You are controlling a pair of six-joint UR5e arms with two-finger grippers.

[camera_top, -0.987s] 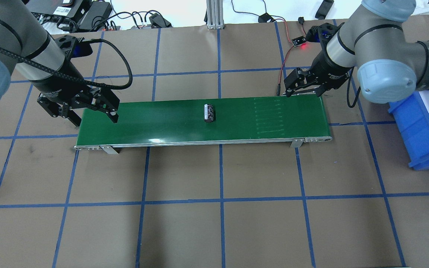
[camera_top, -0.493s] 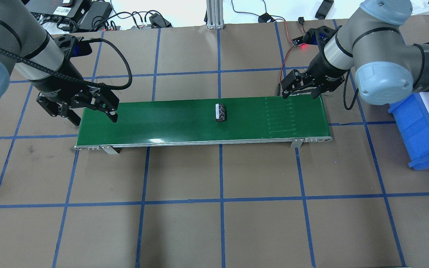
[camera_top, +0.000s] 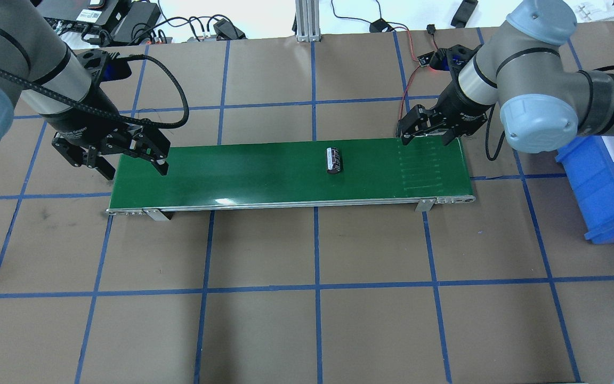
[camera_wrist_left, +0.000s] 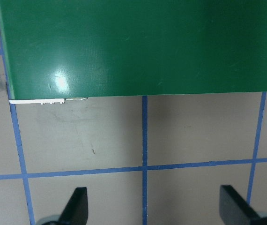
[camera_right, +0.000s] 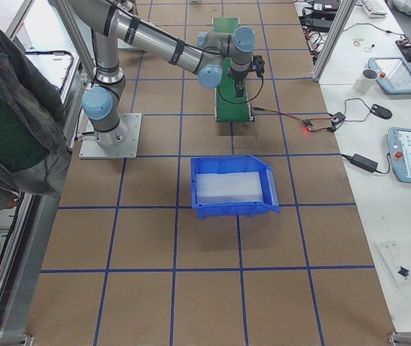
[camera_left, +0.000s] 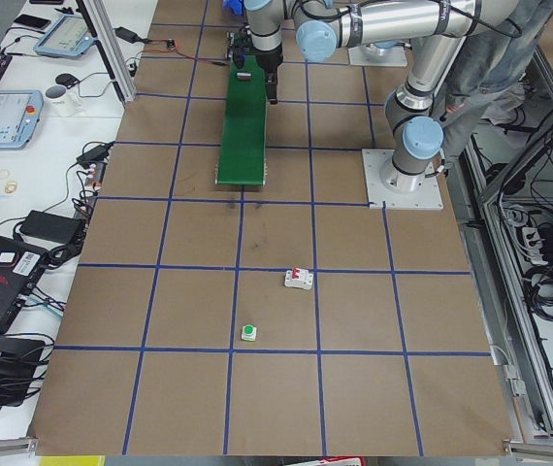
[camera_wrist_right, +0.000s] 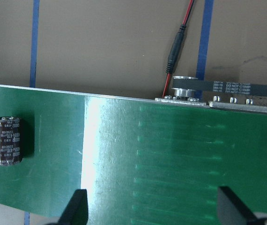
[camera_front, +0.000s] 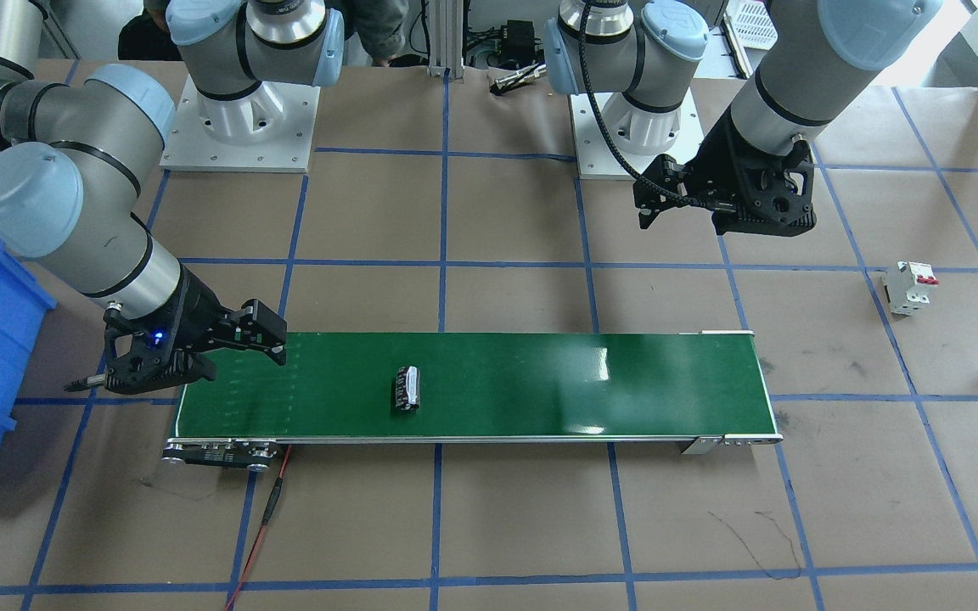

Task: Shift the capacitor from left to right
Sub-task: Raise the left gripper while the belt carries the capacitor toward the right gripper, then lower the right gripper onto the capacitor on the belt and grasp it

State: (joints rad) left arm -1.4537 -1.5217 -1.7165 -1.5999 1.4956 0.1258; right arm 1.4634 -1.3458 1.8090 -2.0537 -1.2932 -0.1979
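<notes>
Green belt (camera_top: 232, 170) runs across your overhead view, on the brown table (camera_top: 317, 320). At its left end the left gripper (camera_top: 136, 172) hangs with its fingers spread wide and nothing between them; its wrist cam shows you only the belt edge and table. The capacitor (camera_top: 333, 160) lies on its side on the belt, just right of centre, its axis across the belt, touching neither gripper. Further right, the right gripper (camera_top: 427, 137) sits over the belt's far edge near the right end, fingers apart, empty. In its wrist view you see the capacitor at far left, outside the fingertips. A blue bin (camera_top: 600, 197) stands on the table past the belt's right end.
</notes>
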